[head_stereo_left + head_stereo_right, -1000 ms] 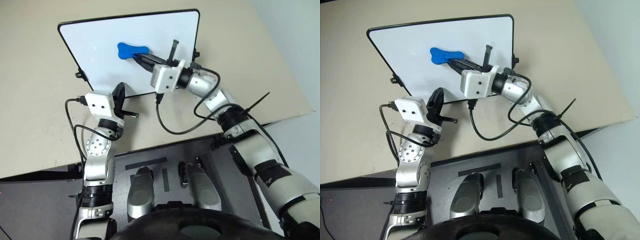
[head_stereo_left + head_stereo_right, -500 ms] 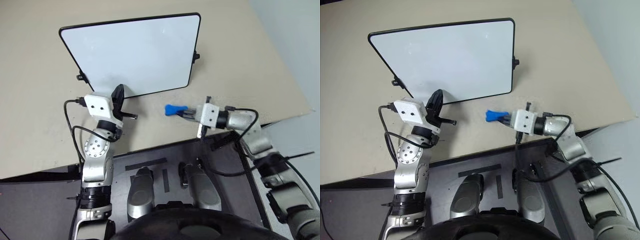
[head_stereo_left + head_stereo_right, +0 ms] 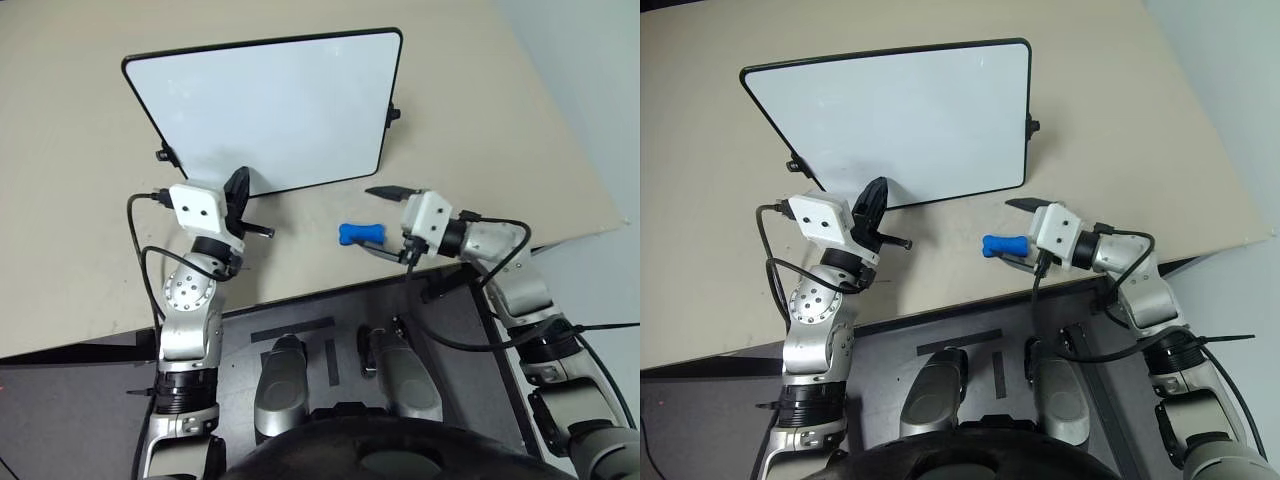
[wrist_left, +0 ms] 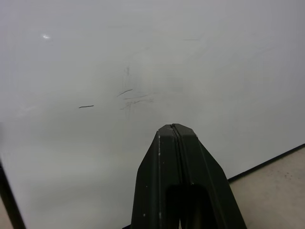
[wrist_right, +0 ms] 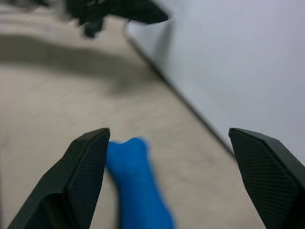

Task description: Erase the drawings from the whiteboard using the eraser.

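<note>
Head view, table edge: eraser (image 3: 360, 234) lies on the beige table (image 3: 80, 250), just in front of the right gripper (image 3: 385, 222) — blue, bone-shaped, free of both fingers.
Right gripper: jaws spread wide, nothing held; one finger (image 3: 391, 190) points toward the whiteboard, the other sits low by the eraser.
Right wrist view: eraser (image 5: 136, 183) close beside one finger, not pinched.
Left gripper (image 3: 237, 189): fingers pressed together, empty, tip at the near edge of the whiteboard.
Whiteboard (image 3: 270, 105): propped at a tilt on the table beyond both grippers, black frame, clips on its sides.
Drawings (image 4: 128, 95): left wrist view shows faint thin strokes and smudges on the white — from the head the surface looks clean.
</note>
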